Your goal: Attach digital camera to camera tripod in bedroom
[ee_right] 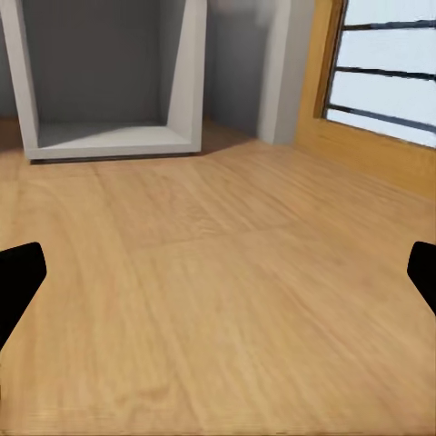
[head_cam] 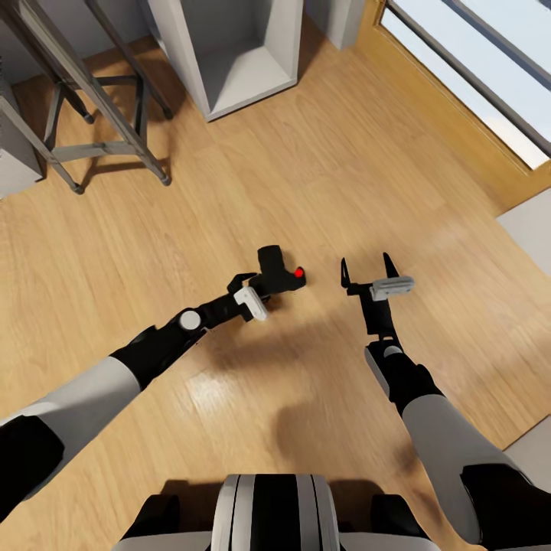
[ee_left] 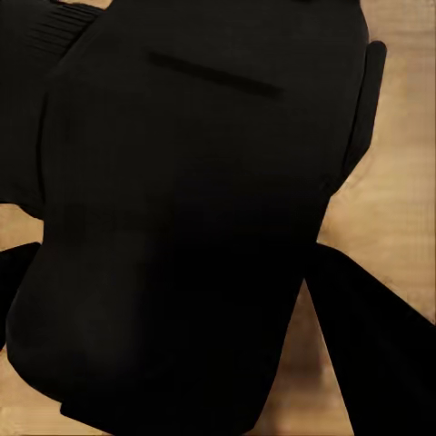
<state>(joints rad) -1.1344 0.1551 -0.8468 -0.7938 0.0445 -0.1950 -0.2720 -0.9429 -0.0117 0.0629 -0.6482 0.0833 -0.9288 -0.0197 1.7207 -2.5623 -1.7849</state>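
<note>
Across the whole head view you've got light wood floor, w/ the robot's trunk at bottom centre and both arms reaching up into mid-frame. Upper right of the frame: the oak door w/ frosted panes, running diagonally to the right edge. Top centre: an open white cube shelf sitting on the floor; the right wrist view shows the same shelf at upper left and the door at upper right, floor between.

Upper left of the head view: a four-legged metal stool, grey legs splayed, black feet on the floor, well apart from both arms. Its seat is cut off by the top edge, so you can't see it.

Your left arm comes in from lower left and ends at the left gripper, just left of frame centre. It's clamped on the digital camera: black body, hump up, red button facing right. In the left wrist view the camera is a big black mass right up against the lens, wood floor showing at the right edge & bottom.

Your right arm rises from lower right; the right gripper sits right of centre, fingers spread apart w/ nothing between them, near the camera but not touching. In the right wrist view its black fingertips sit at the two side edges, wide apart.
</note>
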